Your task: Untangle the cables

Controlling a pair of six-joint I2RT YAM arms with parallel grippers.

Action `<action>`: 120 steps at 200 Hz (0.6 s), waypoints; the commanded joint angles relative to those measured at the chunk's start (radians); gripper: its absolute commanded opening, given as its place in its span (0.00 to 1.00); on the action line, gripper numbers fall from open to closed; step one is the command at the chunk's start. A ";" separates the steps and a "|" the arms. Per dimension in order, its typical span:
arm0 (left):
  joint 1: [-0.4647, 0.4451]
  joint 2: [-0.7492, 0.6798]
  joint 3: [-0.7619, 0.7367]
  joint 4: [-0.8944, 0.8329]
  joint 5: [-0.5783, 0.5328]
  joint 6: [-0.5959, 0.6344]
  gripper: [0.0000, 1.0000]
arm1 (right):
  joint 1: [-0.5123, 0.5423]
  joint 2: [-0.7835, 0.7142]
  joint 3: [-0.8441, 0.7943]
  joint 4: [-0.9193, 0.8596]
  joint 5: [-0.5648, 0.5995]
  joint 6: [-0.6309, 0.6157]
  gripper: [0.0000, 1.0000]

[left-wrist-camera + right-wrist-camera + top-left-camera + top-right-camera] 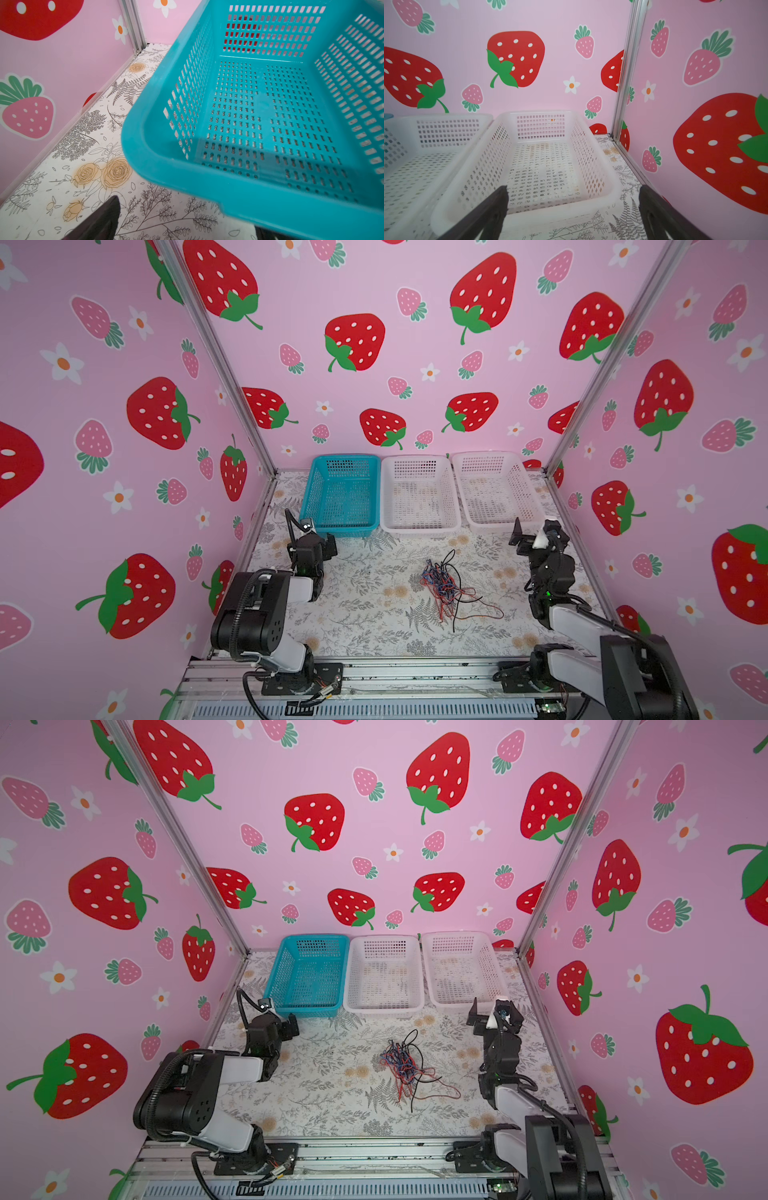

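Nearest the camera, both arm bases sit on a metal rail (374,674) at the table's front edge, one at each corner.

Just beyond, the cables (446,587) lie on the floral table (365,614), a little right of centre in both top views (405,1065). They form one loose knot of red, dark blue and black strands. The dense part is at the far side, and a few red and black ends trail toward the front and right. The strands are too fine to tell which crosses over which. Neither arm touches them.

Farther back, the left end effector (319,536) hangs at the left side with its jaws spread wide and nothing between them. It is just in front of the near left corner of the teal basket (345,531). Its wrist view shows one dark finger (99,220) over the table beside the teal rim (166,187).

The right end effector (536,533) is opposite, also wide open and empty. In its wrist view its fingers (496,207) frame the near rim of the far-right white basket (519,216).

Along the back stand the three baskets in a row, touching or nearly so: teal, the middle white basket (419,526), then the far-right one (498,524). No cable lies in any of them.

Behind rise pink walls (374,377) printed with strawberries.
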 commanded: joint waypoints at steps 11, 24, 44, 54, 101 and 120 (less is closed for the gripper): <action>-0.002 -0.007 0.022 0.016 -0.003 0.002 0.99 | 0.067 -0.176 0.023 -0.269 0.043 0.094 0.99; -0.002 -0.006 0.022 0.016 -0.002 0.003 0.99 | 0.107 -0.273 0.044 -0.358 0.036 0.098 0.99; -0.002 -0.006 0.022 0.016 -0.002 0.004 0.99 | 0.161 -0.418 0.046 -0.407 -0.142 0.105 0.99; -0.002 -0.006 0.021 0.016 -0.002 0.003 0.99 | 0.181 -0.487 0.044 -0.423 -0.238 0.125 0.99; -0.002 -0.007 0.022 0.016 -0.001 0.002 0.99 | 0.189 -0.703 0.043 -0.660 -0.258 0.650 0.99; -0.001 -0.007 0.022 0.017 -0.002 0.003 0.99 | 0.189 -0.684 0.069 -0.704 -0.357 0.610 0.99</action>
